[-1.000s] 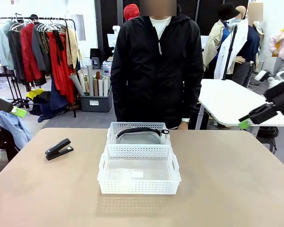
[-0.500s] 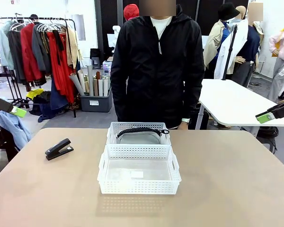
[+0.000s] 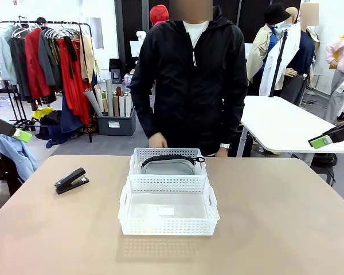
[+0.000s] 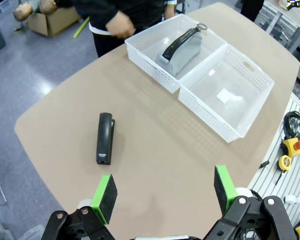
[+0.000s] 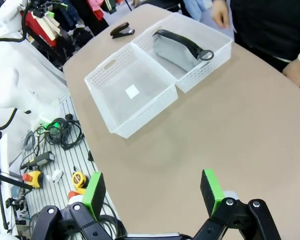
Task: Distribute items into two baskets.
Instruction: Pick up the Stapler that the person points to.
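Currently, two white baskets are set one behind the other at the middle of the table (image 3: 286, 217), with their long walls touching. The far basket (image 3: 136, 162) is occupied by the grey pouch (image 3: 167, 167), which is laid with its black zipper edge uppermost and the zipper ring toward the right rim. The near basket (image 3: 167, 227) is the larger one, and a small white label (image 3: 166, 211) is seen on its floor. The black stapler (image 3: 71, 181) is laid flat on the table, well apart from the baskets on their left side. The left gripper (image 4: 164, 192) is poised high above the table's left part, its green pads spread wide, with the stapler seen ahead of it. The right gripper (image 5: 152, 191) is likewise spread wide, raised off the table's right side. A person's hand (image 3: 157, 140) is seen just behind the far basket's left corner.
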`<state>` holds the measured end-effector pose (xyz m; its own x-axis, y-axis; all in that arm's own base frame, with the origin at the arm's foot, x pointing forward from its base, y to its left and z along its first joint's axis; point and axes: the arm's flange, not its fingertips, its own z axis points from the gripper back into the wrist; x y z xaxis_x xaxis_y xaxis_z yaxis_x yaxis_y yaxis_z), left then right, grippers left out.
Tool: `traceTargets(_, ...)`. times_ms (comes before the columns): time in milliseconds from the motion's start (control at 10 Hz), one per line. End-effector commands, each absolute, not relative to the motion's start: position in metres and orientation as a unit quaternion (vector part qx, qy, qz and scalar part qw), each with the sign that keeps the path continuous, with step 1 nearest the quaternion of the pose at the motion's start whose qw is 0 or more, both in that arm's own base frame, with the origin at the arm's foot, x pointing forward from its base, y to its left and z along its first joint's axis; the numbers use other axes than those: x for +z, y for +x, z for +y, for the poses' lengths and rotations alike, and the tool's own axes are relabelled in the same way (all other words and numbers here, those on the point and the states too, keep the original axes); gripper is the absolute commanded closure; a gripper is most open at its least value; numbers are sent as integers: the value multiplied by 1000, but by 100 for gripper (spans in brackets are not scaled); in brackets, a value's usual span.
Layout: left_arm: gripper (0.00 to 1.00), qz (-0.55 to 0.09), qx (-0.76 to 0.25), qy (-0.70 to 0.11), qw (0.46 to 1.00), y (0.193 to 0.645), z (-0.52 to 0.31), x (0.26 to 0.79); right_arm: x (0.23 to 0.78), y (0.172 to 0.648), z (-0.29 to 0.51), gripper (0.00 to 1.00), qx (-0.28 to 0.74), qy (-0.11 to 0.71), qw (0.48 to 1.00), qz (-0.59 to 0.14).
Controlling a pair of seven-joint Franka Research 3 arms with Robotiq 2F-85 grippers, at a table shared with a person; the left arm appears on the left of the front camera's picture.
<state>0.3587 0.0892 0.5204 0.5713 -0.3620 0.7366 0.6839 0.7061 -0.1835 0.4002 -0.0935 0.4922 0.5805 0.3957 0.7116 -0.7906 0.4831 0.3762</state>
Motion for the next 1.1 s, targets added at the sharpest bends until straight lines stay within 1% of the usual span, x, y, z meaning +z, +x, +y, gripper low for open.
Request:
traceTargets(0,0,-353,-305,-239,852,358,90,520,492,399,-94,0,363,356,814,-280)
traceTargets(1000,0,-353,-305,-239,852,358,90,520,492,399,-94,0,363,356,814,-280)
